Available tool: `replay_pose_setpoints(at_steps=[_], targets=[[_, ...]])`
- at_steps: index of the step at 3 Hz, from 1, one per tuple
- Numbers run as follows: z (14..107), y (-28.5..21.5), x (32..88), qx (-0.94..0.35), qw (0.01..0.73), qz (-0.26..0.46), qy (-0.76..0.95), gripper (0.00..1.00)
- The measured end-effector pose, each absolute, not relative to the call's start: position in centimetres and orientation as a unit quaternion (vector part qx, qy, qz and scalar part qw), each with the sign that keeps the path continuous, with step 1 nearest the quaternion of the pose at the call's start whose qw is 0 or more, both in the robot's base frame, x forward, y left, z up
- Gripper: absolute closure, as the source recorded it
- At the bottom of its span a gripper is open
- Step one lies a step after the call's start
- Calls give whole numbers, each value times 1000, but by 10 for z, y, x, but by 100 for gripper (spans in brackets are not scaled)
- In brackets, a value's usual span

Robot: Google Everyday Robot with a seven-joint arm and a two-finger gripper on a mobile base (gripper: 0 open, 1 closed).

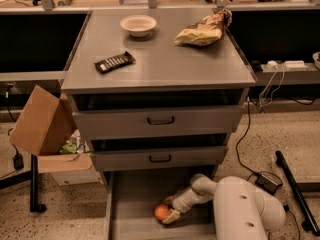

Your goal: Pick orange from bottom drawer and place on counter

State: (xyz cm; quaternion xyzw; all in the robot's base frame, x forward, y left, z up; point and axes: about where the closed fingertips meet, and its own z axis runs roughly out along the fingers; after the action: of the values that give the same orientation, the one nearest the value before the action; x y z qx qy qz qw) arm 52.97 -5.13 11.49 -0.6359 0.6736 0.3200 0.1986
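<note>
One gripper (169,210) in bottom drawer (134,196), speckled floor (290,131)

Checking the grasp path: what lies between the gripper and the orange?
Nothing shows between them: in the camera view the gripper is right beside the orange, inside the bottom drawer.

My arm (245,209) is a smooth white shell, bulky and rounded at its near end, narrowing past a round white elbow to a slim wrist and my paler, cream-tinted gripper (169,215), down in the grey metal bottom drawer (135,199).
</note>
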Motion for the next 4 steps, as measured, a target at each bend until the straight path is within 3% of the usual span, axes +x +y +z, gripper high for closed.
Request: replay_pose_setpoints(at_steps=[1, 2, 3, 4], targets=[[170, -57, 538, -626, 256, 312, 667, 96], [248, -68, 543, -613, 316, 302, 658, 100], [324, -70, 543, -623, 327, 290, 649, 100], [327, -70, 545, -625, 328, 288, 648, 100]])
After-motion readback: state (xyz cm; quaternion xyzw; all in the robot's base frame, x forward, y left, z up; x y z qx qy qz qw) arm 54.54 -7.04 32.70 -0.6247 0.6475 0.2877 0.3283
